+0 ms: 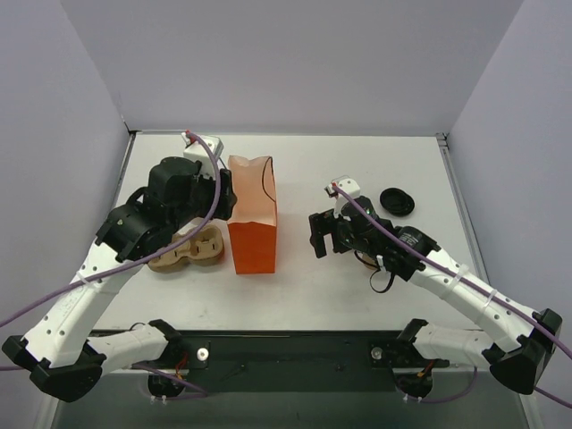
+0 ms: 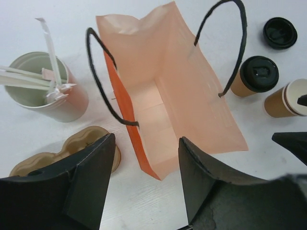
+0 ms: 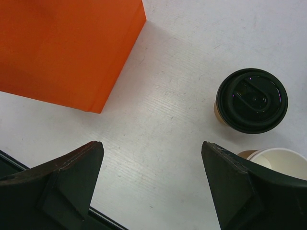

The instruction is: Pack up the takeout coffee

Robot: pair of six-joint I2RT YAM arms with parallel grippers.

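Left wrist view: the left gripper (image 2: 146,143) hangs over the open orange bag (image 2: 192,110), fingers well apart and holding nothing. The takeout coffee (image 2: 259,74) stands upright on the table (image 2: 21,132), right of the bag and just beside a cup without lid (image 2: 290,98) — the right gripper (image 3: 151,146) hovers near it, fingers wide apart, also empty.
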